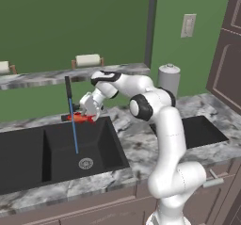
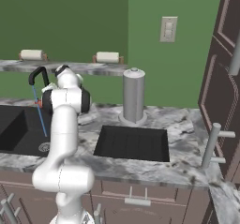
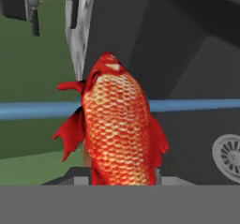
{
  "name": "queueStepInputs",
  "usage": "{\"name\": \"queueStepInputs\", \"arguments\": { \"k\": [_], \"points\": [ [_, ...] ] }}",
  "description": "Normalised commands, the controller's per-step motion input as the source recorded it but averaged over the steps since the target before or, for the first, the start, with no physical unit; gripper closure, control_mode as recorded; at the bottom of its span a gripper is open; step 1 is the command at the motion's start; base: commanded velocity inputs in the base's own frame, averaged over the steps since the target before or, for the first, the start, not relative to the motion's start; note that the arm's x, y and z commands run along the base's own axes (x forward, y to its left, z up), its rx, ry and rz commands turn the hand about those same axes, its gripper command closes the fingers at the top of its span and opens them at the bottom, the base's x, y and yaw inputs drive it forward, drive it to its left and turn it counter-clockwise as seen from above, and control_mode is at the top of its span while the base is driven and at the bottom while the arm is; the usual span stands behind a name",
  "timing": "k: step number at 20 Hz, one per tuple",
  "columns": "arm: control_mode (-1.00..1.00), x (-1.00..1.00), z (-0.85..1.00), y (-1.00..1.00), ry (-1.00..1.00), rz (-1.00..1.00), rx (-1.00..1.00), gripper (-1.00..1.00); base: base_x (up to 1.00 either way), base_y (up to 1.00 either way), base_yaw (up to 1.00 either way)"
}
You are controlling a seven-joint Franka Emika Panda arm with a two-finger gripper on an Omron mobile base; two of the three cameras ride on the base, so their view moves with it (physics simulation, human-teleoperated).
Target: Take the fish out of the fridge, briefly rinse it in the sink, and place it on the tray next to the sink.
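My gripper is shut on the red-orange fish and holds it over the back edge of the right basin of the black sink. A thin blue stream of water runs from the black faucet down toward the round drain, just beside the fish. In the hand view the scaly fish rises from between the jaws of the gripper, with the water stream crossing behind it and the drain at the right. The flat black tray lies on the counter right of the sink.
A grey paper-towel holder stands on the marble counter behind the tray. A raised ledge carries towel rolls. Dark wooden cabinets rise at the right. My own arm stands between sink and tray.
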Motion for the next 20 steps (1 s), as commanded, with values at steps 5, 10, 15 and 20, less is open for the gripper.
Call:
{"name": "queueStepInputs", "arguments": {
  "k": [5, 10, 15, 20],
  "points": [
    [-1.0, 0.5, -0.22, 0.01, 0.05, 0.0, -0.08, 1.0, 0.0, 0.0, 0.0],
    [-1.0, -0.09, -0.13, 0.17, 0.13, 0.0, -0.01, 1.0, 0.0, 0.0, 0.0],
    [-1.0, -0.97, -0.01, 0.19, 0.02, 0.0, -0.01, 1.0, 0.0, 0.0, 0.0],
    [-1.0, -1.0, 0.11, -0.03, -0.07, 0.0, -0.04, 1.0, 0.0, 0.0, 0.0]
  ]
}}
